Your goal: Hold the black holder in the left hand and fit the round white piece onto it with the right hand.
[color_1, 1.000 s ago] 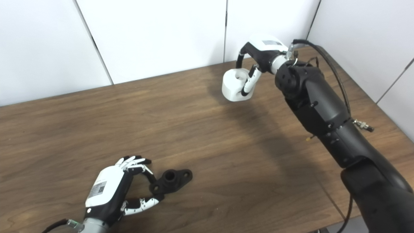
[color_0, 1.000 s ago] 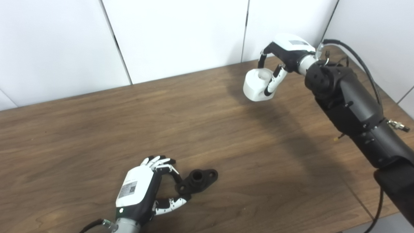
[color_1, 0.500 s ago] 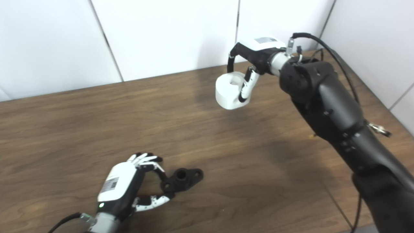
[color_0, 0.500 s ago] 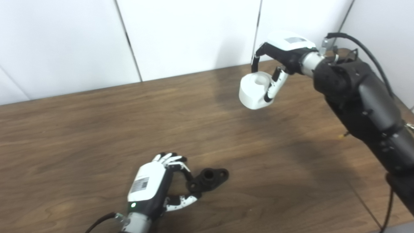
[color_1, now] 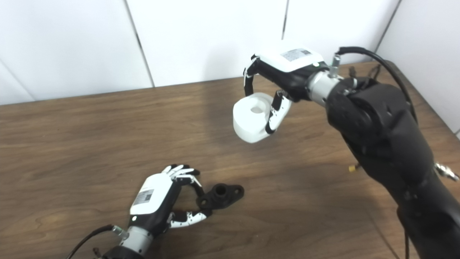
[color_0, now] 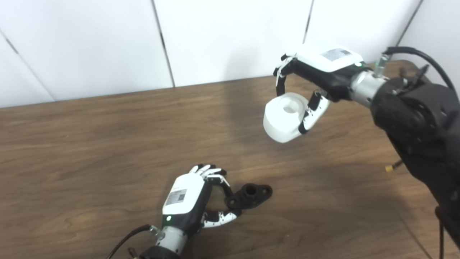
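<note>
The black holder (color_0: 251, 194) lies flat on the wooden table (color_0: 90, 144) near the front, its round socket facing up. My left hand (color_0: 187, 201) is beside it on the left, with fingers and thumb closed on the holder's near lobe. My right hand (color_0: 323, 68) is shut on the round white piece (color_0: 282, 122) and holds it in the air above the table, up and to the right of the holder. The piece's top hole shows. In the right eye view the holder (color_1: 222, 194) and the white piece (color_1: 249, 122) stand clearly apart.
White wall panels (color_0: 230, 39) run along the table's far edge. My bulky black right forearm (color_0: 417, 122) with its cable crosses the right side of the table. The table's right edge is near the picture's right side.
The camera has shifted. My right hand has carried the white piece up and nearer to the holder. My left hand and the holder keep the same pose.
</note>
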`<state>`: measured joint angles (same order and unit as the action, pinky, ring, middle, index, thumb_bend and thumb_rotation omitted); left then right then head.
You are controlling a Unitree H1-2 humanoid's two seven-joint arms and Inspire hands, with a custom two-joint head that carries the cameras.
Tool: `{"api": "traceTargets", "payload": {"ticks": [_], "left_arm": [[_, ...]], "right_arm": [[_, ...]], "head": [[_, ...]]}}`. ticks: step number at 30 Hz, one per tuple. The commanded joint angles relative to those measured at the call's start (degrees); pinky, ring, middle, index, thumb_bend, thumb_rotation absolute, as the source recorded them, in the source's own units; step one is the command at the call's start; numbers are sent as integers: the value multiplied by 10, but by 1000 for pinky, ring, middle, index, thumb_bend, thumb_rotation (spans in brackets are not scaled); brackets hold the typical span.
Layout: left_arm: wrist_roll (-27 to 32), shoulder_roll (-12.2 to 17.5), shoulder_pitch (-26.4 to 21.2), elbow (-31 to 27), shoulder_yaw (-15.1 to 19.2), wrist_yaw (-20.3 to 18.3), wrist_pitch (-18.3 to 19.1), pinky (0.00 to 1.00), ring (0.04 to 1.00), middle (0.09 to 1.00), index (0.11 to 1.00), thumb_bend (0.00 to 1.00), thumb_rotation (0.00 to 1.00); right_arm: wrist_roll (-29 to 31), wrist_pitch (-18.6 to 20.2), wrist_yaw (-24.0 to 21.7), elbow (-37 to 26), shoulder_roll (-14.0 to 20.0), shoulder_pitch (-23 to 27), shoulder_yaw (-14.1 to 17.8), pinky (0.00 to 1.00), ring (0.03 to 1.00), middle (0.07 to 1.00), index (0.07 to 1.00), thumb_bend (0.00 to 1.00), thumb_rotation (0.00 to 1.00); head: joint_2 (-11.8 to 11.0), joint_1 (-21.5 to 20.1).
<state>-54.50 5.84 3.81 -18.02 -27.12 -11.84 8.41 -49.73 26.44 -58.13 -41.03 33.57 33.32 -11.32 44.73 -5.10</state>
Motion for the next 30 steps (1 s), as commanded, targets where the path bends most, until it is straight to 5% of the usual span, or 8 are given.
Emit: {"api": "traceTargets", "payload": {"ticks": [1, 9, 30], "left_arm": [[-12, -7, -6, 6, -9, -7, 1, 955, 890, 810, 487, 517, 55], [-15, -11, -13, 7, -10, -9, 7, 953, 893, 811, 487, 517, 55], [-19, -10, -25, -4, -10, -30, 18, 956, 895, 814, 487, 516, 57]], "right_arm": [[-14, 4, -16, -31, -6, 20, 20, 814, 911, 794, 482, 525, 135], [-38, 4, -104, -85, -56, 30, 51, 836, 921, 795, 481, 525, 133], [-41, 4, -143, -104, -80, -7, 36, 827, 933, 807, 482, 525, 135]], "head": [[1, -1], [14, 9], [45, 5]]}}
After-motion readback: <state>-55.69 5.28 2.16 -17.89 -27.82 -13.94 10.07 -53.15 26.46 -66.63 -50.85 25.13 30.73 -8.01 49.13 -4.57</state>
